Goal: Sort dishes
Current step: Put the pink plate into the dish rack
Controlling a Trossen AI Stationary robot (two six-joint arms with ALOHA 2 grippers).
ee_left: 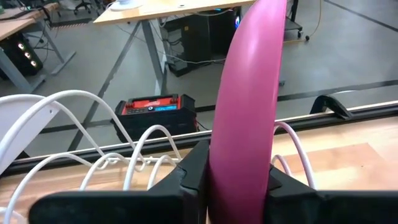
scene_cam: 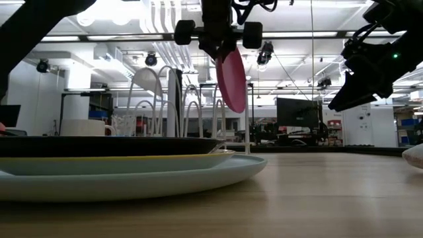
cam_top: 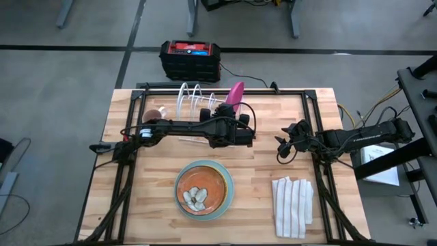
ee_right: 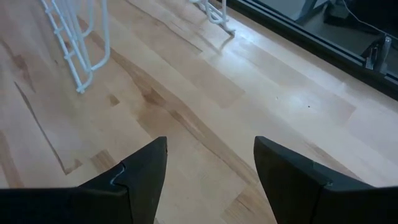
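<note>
The magenta-pink plate [ee_left: 249,99] stands on edge between the fingers of the left gripper [ee_left: 233,180], which clasp its rim from both sides; the plate is held upright so that it can drop into a slot of the white wire rack [cam_top: 194,96] at the far side of the table [cam_top: 273,137]. In the low view the plate [scene_cam: 231,79] hangs above the rack wires, not seated, as far as can be judged. The right gripper [ee_right: 211,174] waits over bare wood near the table's right side, its fingers spread wide and holding nothing. The remaining dishes lie stacked near the front: the orange-brown plate [cam_top: 198,195] on top, the pale teal-blue plate [cam_top: 227,198] at the bottom, with the yellow plate [scene_cam: 132,160] visible only as a thin edge between them. A striped cloth [cam_top: 292,201] lies to the right. Which rack slot lies beneath the plate cannot be determined.
</note>
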